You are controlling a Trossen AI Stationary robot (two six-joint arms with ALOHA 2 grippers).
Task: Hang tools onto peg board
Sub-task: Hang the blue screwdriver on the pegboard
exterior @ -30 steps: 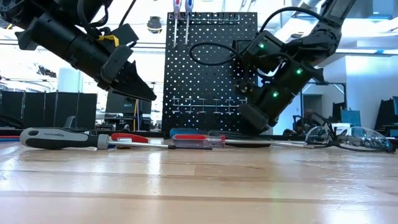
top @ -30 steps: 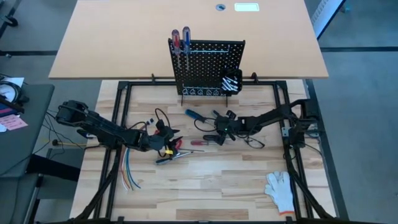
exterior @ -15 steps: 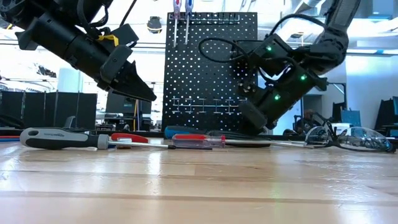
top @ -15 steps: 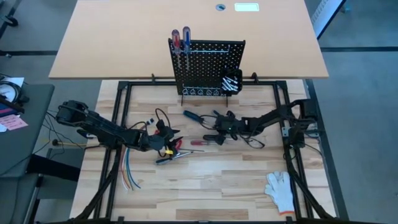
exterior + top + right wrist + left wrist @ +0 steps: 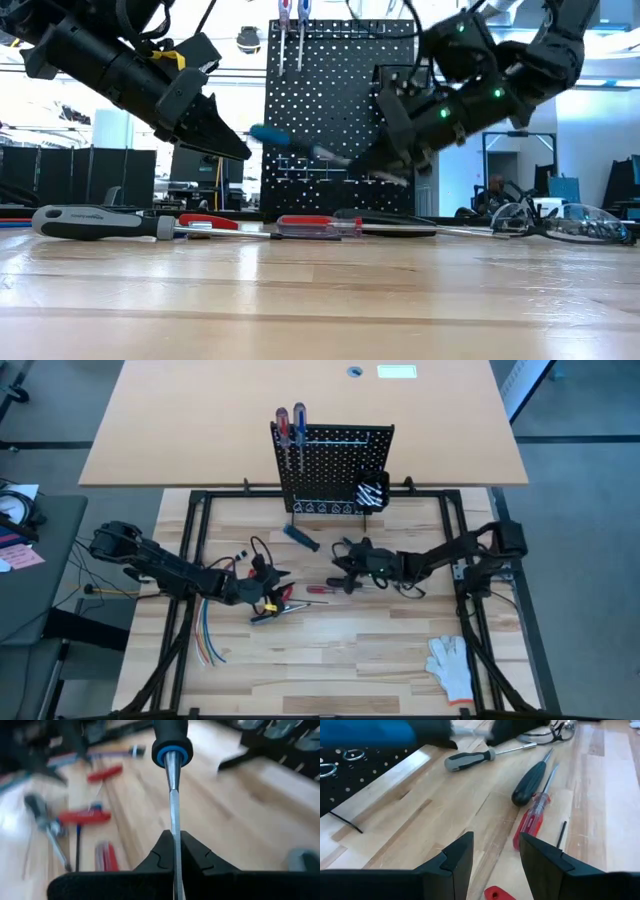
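Right gripper (image 5: 172,851): fingers pinching the metal shaft of the blue-handled screwdriver (image 5: 301,536), held off the tabletop (image 5: 370,650) just before the peg board (image 5: 335,465). Left gripper (image 5: 495,851): fingers spread, empty, hovering above the red-handled screwdriver (image 5: 532,819) lying on the wood.

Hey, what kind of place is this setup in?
Probably a robotics lab or workshop: two dark robot arms work over a pale wooden table strewn with hand tools, an upright black perforated peg board stands behind, and monitors and equipment fill the bright room beyond.
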